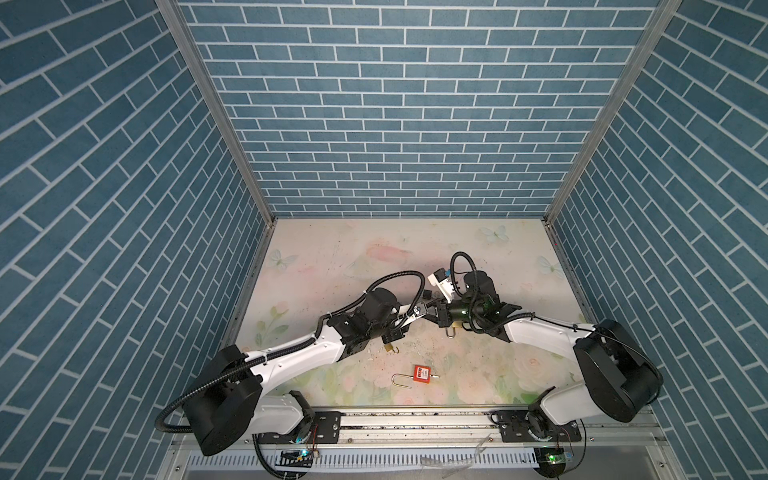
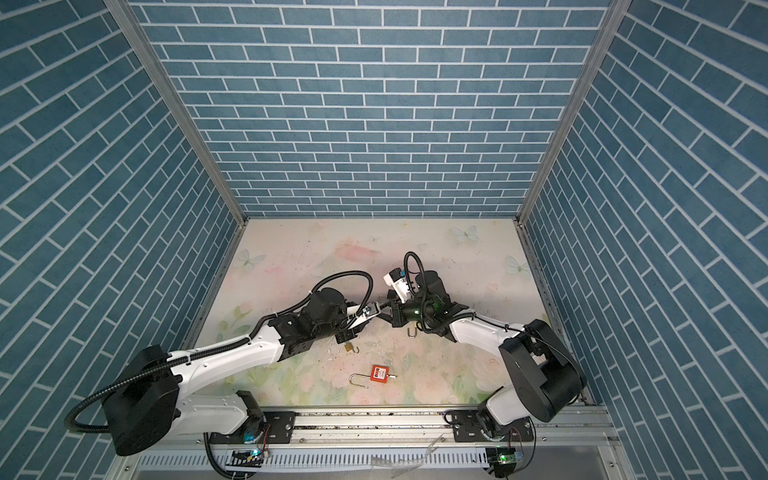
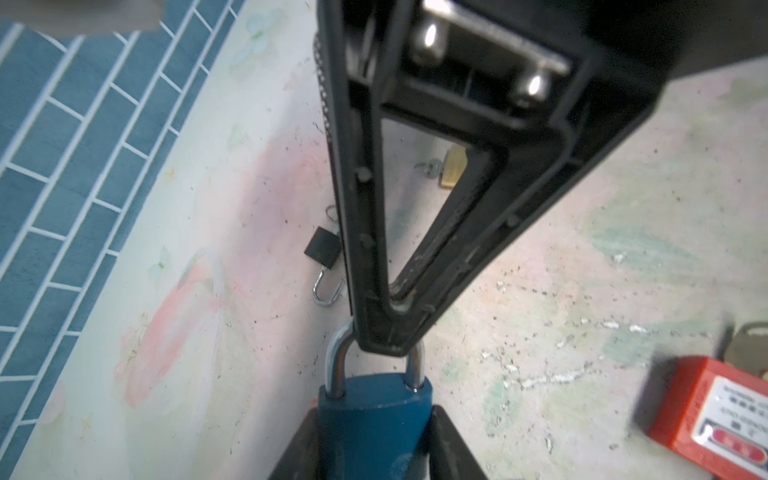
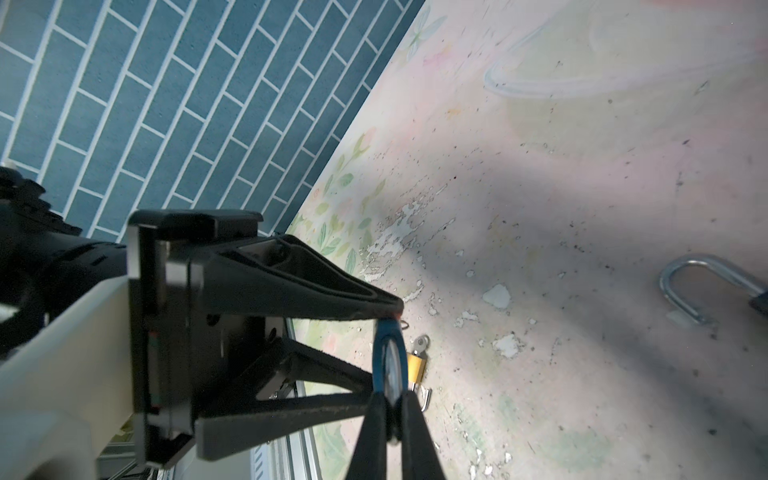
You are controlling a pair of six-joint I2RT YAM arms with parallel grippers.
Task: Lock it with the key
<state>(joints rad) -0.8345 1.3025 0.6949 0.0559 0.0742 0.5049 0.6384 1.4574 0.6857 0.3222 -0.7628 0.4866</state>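
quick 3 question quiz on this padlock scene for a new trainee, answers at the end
1. True or false: the red padlock lies on the table, held by neither claw.
2. What does the left claw grip? A) the red padlock B) the body of the blue padlock C) nothing
3. Which part of the blue padlock does the right claw pinch?

Key
1. True.
2. B.
3. The shackle, at its top bend.
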